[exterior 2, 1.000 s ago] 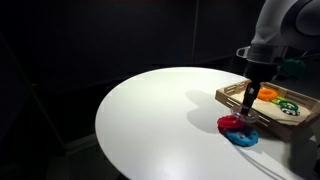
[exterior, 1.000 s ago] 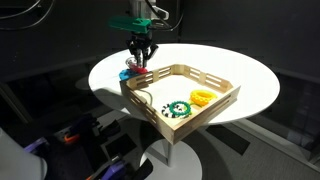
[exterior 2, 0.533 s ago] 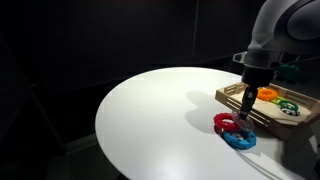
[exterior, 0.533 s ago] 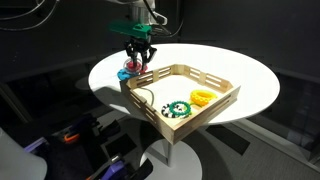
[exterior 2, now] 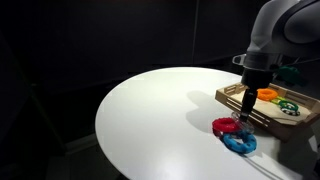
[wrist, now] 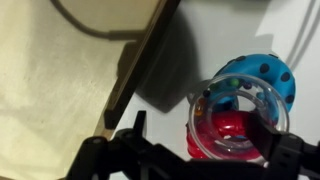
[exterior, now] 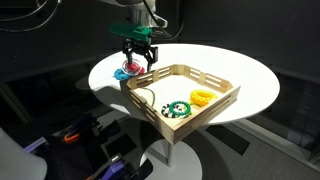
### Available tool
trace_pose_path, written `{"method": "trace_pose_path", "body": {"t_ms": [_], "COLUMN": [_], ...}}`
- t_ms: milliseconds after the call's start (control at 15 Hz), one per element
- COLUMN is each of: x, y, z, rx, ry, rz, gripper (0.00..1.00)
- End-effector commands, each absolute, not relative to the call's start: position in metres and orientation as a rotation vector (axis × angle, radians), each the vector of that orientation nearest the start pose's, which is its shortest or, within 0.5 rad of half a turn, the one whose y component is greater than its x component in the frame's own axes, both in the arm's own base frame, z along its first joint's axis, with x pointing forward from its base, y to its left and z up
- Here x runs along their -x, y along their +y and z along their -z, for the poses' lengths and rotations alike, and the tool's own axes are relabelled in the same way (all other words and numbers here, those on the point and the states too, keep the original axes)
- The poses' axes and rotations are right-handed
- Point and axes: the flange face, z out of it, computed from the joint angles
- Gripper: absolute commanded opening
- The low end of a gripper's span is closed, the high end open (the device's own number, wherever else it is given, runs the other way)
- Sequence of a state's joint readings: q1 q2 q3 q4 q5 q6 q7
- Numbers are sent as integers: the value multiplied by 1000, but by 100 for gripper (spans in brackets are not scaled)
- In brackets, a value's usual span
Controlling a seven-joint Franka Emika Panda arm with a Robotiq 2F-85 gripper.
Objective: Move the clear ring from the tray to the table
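In the wrist view the clear ring [wrist: 197, 128] lies on the white table [wrist: 90, 140], resting over a red ring [wrist: 228, 128] and a blue spotted ring [wrist: 262, 72], just outside the wooden tray's wall [wrist: 140, 70]. My gripper [wrist: 203, 130] is open, one finger over the ring and the other outside it. In both exterior views the gripper [exterior: 139, 62] [exterior 2: 243, 118] hovers just over the ring pile [exterior: 126, 71] [exterior 2: 237, 135] beside the tray [exterior: 215, 108] [exterior 2: 232, 95]. There the clear ring is faint but can be made out.
Inside the tray lie a yellow ring [exterior: 203, 97] and a green spotted ring [exterior: 178, 108]. The round table [exterior 2: 160, 110] has wide bare surface away from the tray. A dark cable [wrist: 95, 28] crosses the tray floor.
The jaws have gone from shut to open, letting go of the clear ring onto the red and blue rings. The pile has shifted slightly on the table.
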State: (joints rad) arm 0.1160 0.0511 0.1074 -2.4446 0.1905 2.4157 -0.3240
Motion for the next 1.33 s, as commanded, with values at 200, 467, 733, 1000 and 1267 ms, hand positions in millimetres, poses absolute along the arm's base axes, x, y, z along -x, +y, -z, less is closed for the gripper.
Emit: {"method": "trace_pose_path", "body": {"t_ms": [200,467,733,1000,1267], "x": [-473,-474,-473,-470,-466], "y": [95,88,73,55,47], "z": [-291,-304,-319,-339,-367], "rx": [2956,2980,3058,3155,3207], "ry": [-584,-555,-507,-412,-318], "rz": [-83,-82,-91,-116,-120], "gripper": [100,100,100,100,100]}}
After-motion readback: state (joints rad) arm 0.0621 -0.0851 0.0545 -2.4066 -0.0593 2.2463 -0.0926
